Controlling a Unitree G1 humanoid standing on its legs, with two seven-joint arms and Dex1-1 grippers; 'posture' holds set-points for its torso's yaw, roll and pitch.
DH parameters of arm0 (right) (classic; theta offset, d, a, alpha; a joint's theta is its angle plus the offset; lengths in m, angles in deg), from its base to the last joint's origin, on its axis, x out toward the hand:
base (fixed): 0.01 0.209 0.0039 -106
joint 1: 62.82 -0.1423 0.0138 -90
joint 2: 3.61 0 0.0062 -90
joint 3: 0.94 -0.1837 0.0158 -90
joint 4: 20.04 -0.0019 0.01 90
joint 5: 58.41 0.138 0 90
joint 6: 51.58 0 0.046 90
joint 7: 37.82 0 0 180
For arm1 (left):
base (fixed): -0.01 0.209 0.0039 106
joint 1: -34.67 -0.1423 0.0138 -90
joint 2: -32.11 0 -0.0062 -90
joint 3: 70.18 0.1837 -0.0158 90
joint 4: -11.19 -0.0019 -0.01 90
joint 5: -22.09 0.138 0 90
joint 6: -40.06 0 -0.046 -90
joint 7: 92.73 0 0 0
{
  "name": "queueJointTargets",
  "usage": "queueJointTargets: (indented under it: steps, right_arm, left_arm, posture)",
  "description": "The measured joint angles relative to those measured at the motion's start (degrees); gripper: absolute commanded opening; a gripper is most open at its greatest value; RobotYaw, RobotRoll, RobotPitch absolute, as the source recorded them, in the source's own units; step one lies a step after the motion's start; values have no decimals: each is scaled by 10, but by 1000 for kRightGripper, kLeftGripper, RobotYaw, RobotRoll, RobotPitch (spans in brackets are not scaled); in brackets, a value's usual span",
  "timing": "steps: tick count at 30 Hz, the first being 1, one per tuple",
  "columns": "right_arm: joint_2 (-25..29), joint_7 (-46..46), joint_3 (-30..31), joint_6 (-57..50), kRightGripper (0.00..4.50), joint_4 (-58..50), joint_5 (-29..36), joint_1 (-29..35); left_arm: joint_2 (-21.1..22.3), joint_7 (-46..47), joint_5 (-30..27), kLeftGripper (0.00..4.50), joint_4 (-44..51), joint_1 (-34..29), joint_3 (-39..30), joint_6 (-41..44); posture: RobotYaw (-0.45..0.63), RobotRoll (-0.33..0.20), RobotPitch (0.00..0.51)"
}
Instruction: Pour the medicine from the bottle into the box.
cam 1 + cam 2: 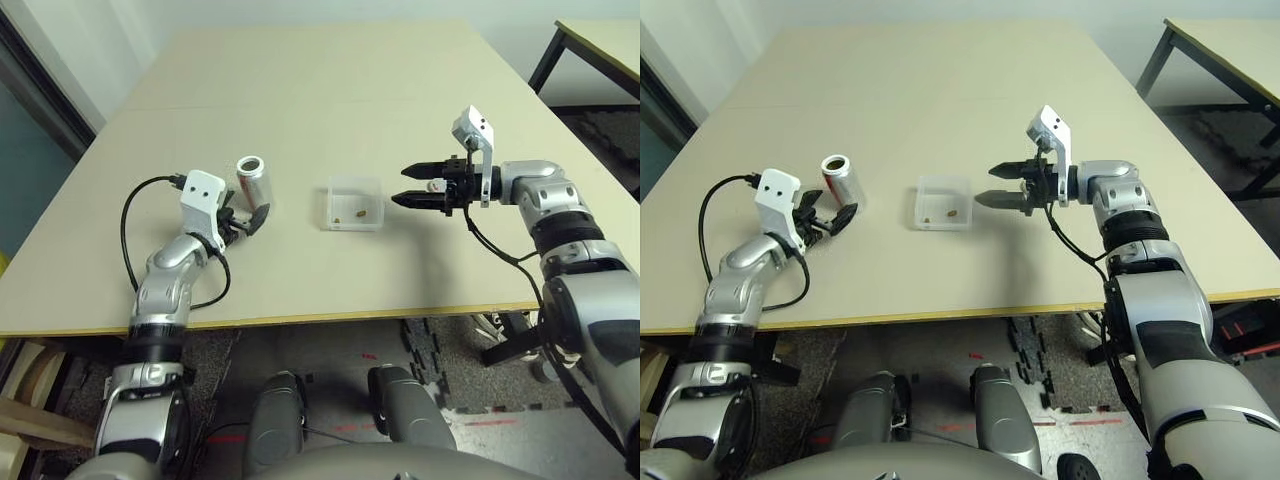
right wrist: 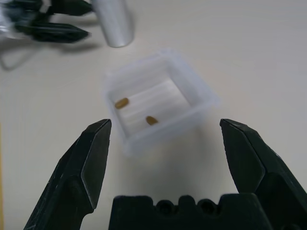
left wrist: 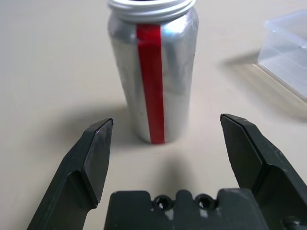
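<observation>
Since 2 pills [image 2: 122, 102] already lie in the box [image 1: 355, 186], the pouring looks done, so both hands should back away without knocking anything. 1 bottle [image 1: 254, 181] stands upright and uncapped on the surface [image 1: 300, 90], just ahead of the left hand [image 1: 247, 219], wide and empty. Right hand [image 1: 412, 186], also wide, hovers beside the 1 box

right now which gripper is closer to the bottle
The left gripper: its open fingers sit right beside the bottle, while the right gripper hovers beyond the box.
</observation>
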State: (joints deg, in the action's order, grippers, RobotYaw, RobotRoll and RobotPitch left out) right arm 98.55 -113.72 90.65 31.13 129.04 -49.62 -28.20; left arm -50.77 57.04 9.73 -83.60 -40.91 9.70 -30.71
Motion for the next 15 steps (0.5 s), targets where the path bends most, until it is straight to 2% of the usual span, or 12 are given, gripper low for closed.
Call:
queueJointTargets:
  steps: [7, 11, 15]
  right_arm:
    - [5, 83, -29, 5, 4500, 22, 1, -1]
    - [10, 155, -67, 17, 4500, 22, 7, 6]
    - [14, 245, -111, 56, 4500, 22, 17, 16]
  left_arm:
    - [35, -6, -48, 4485, 66, -38, -60, 12]
    - [66, 20, -54, 4485, 27, -10, -110, 11]
    - [101, 30, -52, 4485, -55, 41, -132, -9]
  posture:
    - [-113, 0, 84]
    - [-112, 0, 89]
    - [-122, 0, 95]
